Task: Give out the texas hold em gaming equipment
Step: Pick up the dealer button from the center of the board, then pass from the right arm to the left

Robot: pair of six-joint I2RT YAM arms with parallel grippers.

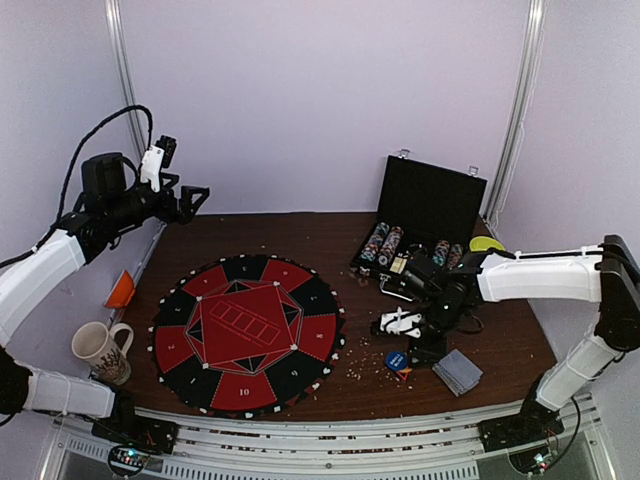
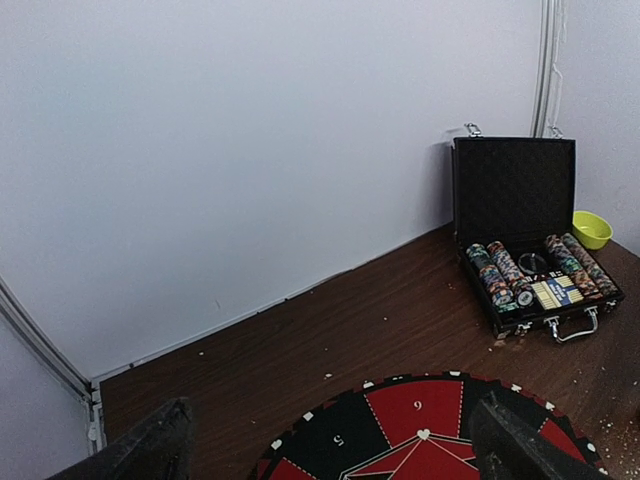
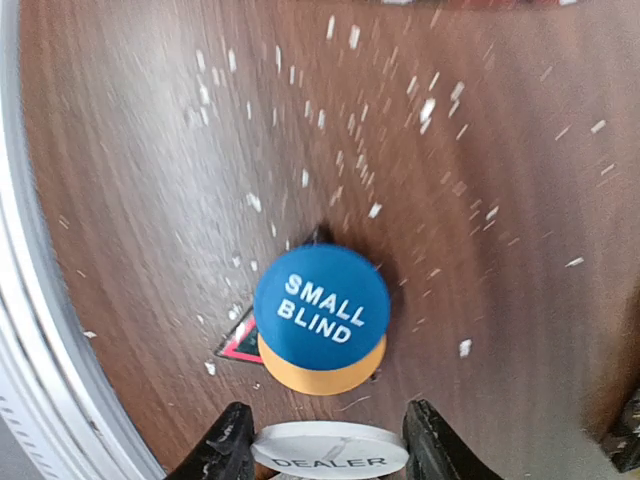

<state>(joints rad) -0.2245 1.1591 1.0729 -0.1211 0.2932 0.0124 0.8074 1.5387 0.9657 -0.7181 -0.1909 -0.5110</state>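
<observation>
Grasp of the white dealer disc [image 3: 330, 452] is your step: right gripper [image 3: 325, 442] pinches it, near right, beside the blue disc [image 3: 322, 305] on the orange disc [image 3: 325, 378]. Next, lift it toward the mat [image 1: 245, 335]; left gripper [image 1: 197, 197] gapes empty.

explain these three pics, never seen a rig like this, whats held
Two robot arms are bolted to a table. The wide picture looks down from above and behind them; the other two come from a camera on each wrist. The left gripper is open and empty, raised at the table's left. The right gripper pinches a white DEALER disc above a blue SMALL BLIND disc lying on an orange disc. Also there: a round game mat, an open case of poker chips, a card deck.
</observation>
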